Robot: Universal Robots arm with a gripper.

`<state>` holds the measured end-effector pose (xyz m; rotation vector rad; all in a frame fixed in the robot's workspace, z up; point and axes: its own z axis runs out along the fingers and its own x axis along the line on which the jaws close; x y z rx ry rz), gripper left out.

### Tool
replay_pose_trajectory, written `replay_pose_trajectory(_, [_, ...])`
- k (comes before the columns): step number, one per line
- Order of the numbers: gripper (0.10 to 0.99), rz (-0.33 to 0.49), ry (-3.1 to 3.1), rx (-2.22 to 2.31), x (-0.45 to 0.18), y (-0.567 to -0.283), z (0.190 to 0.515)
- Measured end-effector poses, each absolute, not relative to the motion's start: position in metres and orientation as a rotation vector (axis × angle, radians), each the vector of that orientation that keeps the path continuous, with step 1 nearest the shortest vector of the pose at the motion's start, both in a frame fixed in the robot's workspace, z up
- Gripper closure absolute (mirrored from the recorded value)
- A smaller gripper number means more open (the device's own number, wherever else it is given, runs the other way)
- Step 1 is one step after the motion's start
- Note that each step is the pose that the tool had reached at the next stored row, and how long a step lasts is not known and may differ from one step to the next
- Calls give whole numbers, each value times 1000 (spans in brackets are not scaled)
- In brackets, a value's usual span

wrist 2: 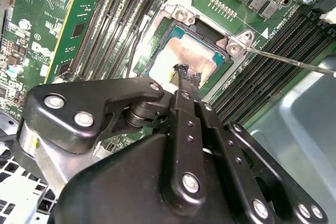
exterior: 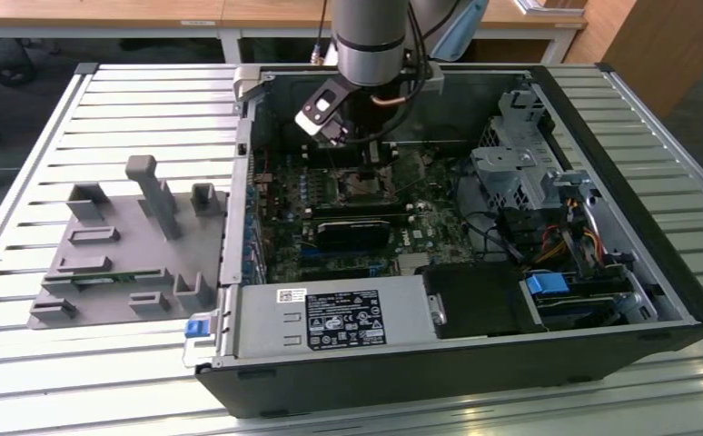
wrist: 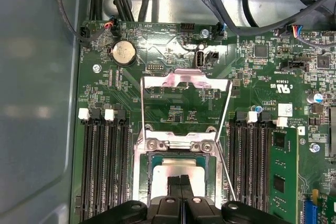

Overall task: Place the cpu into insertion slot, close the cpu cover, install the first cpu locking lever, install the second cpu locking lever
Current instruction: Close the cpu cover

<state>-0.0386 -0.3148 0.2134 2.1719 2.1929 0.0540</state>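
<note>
The jaws were pressed together with nothing between them. The black gripper (wrist: 181,179) pointed down on, or just above, the small square silver-topped cpu (wrist: 161,174). The cpu lay in the black, silver-rimmed insertion slot (wrist: 181,144). Beyond it, the thin silver frame of the cpu cover (wrist: 186,78) lay swung open over the green circuit board (wrist: 157,51).

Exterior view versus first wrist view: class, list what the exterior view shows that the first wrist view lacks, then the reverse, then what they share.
Exterior view adds the slatted table, the grey fixture tray and the power supply box. First wrist view adds the coin battery, the cpu cover lying open, and the cpu lying in the insertion slot. Both share the green motherboard and the gripper over that slot.
</note>
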Motion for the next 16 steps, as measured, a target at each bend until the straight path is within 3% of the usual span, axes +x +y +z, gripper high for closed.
replay_pose_trajectory(16, [980, 54, 2193, 2172, -39, -315, 230])
